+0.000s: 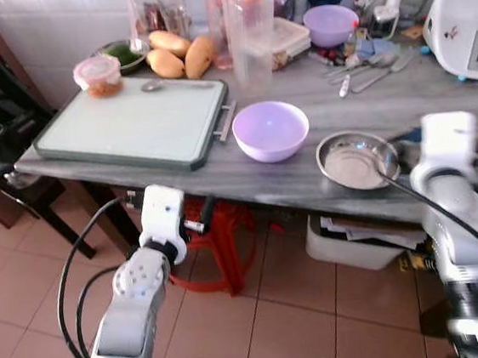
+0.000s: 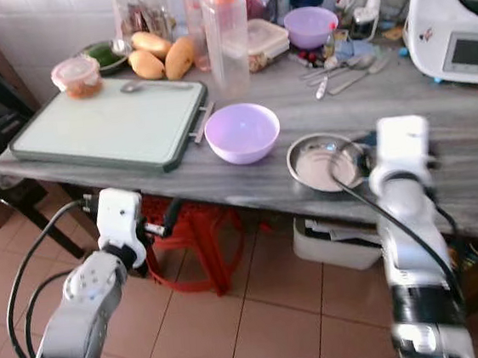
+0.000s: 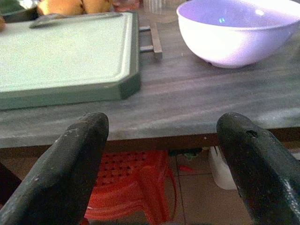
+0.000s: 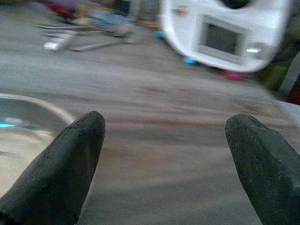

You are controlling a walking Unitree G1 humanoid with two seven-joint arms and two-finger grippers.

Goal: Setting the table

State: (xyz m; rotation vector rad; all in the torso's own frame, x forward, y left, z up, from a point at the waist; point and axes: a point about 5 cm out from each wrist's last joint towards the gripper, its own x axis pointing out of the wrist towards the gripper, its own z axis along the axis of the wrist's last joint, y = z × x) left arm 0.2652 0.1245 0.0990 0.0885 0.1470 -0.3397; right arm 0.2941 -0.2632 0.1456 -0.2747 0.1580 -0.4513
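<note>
A lavender bowl (image 1: 270, 129) stands near the front of the grey table (image 1: 247, 178). To its right lies a shallow steel dish (image 1: 357, 160). A spoon (image 1: 173, 84) rests at the back of the green cutting board (image 1: 131, 126). More cutlery (image 1: 369, 69) and a second purple bowl (image 1: 330, 24) sit at the back. My left gripper (image 3: 161, 140) is open, held just above and in front of the table's front edge and facing the board's corner and the lavender bowl (image 3: 236, 30). My right gripper (image 4: 164, 136) is open low over the tabletop, just right of the steel dish (image 4: 28, 136).
A white kitchen appliance (image 1: 466, 22) stands at the back right. A clear bottle with an orange cap (image 1: 251, 28), mangoes (image 1: 179, 57) and a small lidded tub (image 1: 98, 74) crowd the back. A red stool (image 1: 220, 241) and a white box (image 1: 357, 248) sit under the table; a dark chair (image 1: 7, 169) is at left.
</note>
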